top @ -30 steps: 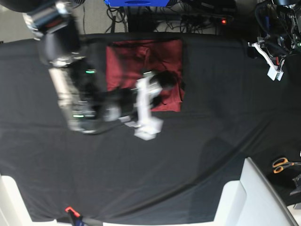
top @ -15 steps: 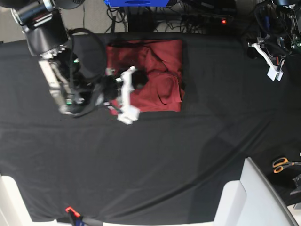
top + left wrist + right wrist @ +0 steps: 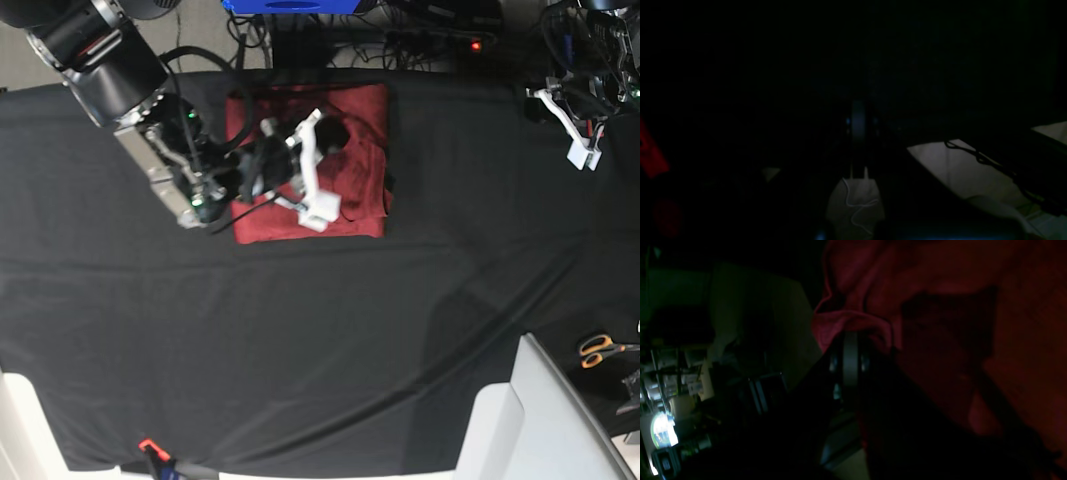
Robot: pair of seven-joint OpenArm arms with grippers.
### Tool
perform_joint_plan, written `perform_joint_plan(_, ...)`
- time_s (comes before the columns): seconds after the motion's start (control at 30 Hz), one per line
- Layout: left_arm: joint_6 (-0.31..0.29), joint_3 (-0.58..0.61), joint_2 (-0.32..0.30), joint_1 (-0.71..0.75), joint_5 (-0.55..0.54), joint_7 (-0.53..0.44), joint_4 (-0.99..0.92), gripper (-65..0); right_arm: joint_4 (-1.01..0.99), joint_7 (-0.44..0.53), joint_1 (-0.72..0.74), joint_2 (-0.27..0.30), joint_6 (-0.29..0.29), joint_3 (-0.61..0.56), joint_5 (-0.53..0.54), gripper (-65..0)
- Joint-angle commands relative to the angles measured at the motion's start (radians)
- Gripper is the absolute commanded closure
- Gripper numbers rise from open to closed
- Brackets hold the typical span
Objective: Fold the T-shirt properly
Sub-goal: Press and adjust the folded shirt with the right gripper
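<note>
Your T-shirt [image 3: 352,190] lies as a compact rectangle at the table's [image 3: 330,330] far edge, nearly folded, lumpy top layer left; right gripper [image 3: 849,335] pinches a fabric fold.

table [image 3: 330,330]: black cloth | on it: folded T-shirt [image 3: 360,195], scissors [image 3: 600,350]
</note>
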Motion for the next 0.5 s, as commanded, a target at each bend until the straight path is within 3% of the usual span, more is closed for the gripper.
perform_joint_plan(0.0,-0.005,-0.007,-0.022,-0.005,-0.012,-0.011,0.017,0.0,0.017,0.008,0.016,-0.004,0.006,-0.010,0.023,-0.6)
perform_joint_plan(0.13,-0.005,-0.002,-0.022,-0.005,-0.012,-0.011,0.017,0.0,0.015,0.008,0.041,-0.005,0.006,-0.077,0.021,-0.6)
perform_joint_plan(0.27,-0.005,-0.001,-0.020,-0.021,-0.012,-0.011,0.017,0.0,0.014,0.008,0.088,-0.022,-0.006,-0.226,0.020,-0.6)
perform_joint_plan(0.4,-0.005,-0.002,-0.020,-0.028,-0.012,-0.008,0.015,0.0,0.075,-0.026,0.097,-0.016,-0.112,-0.235,0.026,-0.6)
perform_joint_plan(0.47,-0.005,-0.004,-0.020,-0.026,-0.012,-0.008,0.017,0.0,0.155,-0.054,0.093,0.010,-0.136,-0.197,0.026,-0.5)
